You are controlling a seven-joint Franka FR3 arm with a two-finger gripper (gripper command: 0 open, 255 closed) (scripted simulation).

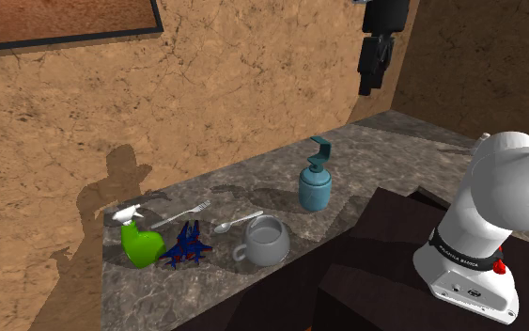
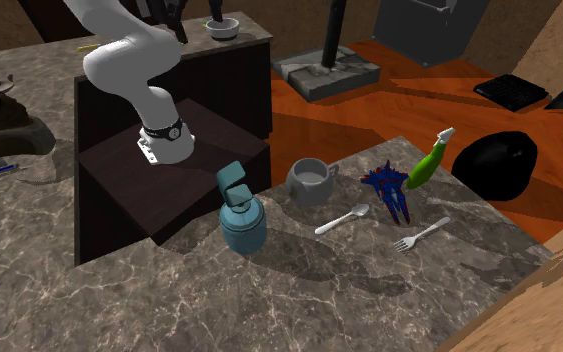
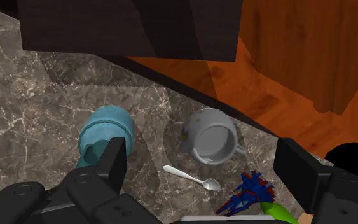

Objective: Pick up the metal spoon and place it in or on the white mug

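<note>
**Marble counter (image 1: 398, 141) with the spoon lying loose beside the mug**

High over the counter hangs the black gripper (image 3: 203, 153), its two fingers spread wide with nothing between them. From the wrist view, the mug (image 3: 212, 135) sits straight below the gap. It is pale grey, upright and open at the top. The spoon (image 3: 192, 177) lies flat on the stone just beside the mug, not touching it, its bowl end pointing toward a spiky blue and red toy (image 3: 247, 194). A blue soap dispenser (image 3: 106, 133) stands on the mug's other side, near one finger. In the shoulder view the spoon rests between the mug and a fork (image 1: 182, 216), which lies a little further off toward the wall. A green spray bottle (image 1: 140, 243) stands upright next to the toy, at the counter's far left end in that view. Rough tan walls rise behind the counter, and the arm's white base sits on its dark stand (image 1: 384, 263) at the lower right.
</note>
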